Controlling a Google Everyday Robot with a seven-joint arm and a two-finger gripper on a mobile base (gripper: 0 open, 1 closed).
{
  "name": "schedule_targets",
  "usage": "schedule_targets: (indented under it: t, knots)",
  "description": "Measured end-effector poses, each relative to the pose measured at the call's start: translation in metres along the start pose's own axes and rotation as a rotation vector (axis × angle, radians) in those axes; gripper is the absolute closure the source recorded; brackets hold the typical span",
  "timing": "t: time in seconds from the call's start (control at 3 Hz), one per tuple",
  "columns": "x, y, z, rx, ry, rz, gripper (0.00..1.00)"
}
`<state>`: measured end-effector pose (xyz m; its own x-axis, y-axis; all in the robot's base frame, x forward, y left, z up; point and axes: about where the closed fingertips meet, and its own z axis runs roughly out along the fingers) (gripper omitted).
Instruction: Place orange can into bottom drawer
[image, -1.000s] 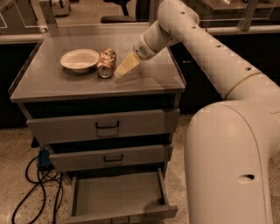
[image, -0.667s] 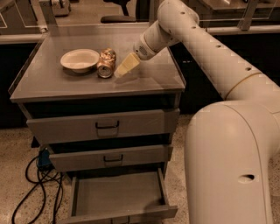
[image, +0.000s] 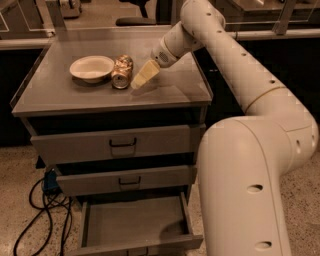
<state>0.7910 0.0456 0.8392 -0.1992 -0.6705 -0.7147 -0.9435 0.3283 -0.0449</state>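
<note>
The orange can (image: 121, 71) lies on its side on the grey cabinet top (image: 165, 92), right beside the white bowl (image: 92, 67). My gripper (image: 141, 77) hangs just to the right of the can, close to it, its pale fingers pointing down-left at the cabinet top. The bottom drawer (image: 135, 222) is pulled open below, and its flat grey floor shows nothing in it.
The two upper drawers (image: 120, 145) with dark handles are shut. Black cables and a blue plug (image: 49, 182) lie on the floor at the left of the cabinet. My white arm and base (image: 250, 170) fill the right side.
</note>
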Motion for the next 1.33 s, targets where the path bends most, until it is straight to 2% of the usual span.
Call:
schedule_targets:
  t: [0.33,0.67,1.33]
  knots:
    - [-0.02,-0.004,0.017,-0.017,0.007,-0.084,0.0]
    - [-0.06,-0.003,0.027,0.004,0.03,-0.203,0.0]
    - [-0.057,-0.001,0.032,-0.015,0.029,-0.207,0.0]
